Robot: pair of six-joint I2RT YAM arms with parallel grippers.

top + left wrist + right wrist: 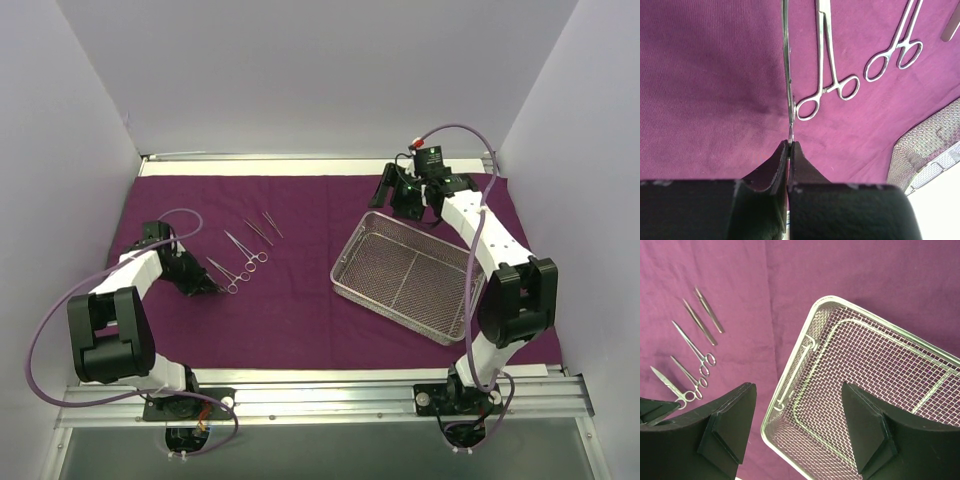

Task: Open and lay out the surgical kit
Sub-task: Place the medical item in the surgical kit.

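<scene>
Overhead view: the purple cloth (300,330) lies opened flat across the table and carries every item of the kit. The wire-mesh tray (352,283) sits on the cloth's right half, turned at an angle to the table edges. The loose instruments lie in a row on the left half. Left gripper (790,145): jaws pressed together on a slim silver instrument (786,75), seen edge-on and running straight out from the tips just above the cloth. Whether it touches the fabric cannot be told. Just beside it lie two ring-handled forceps (824,60), rings toward the gripper and side by side without touching. Beyond them, farther along the row, lie two tweezers (708,311). Right gripper (800,430): jaws spread wide and holding nothing, poised over the far-left corner of the tray. The tray's rim and mesh floor show between the two black fingers, and contact with the tray cannot be judged.
</scene>
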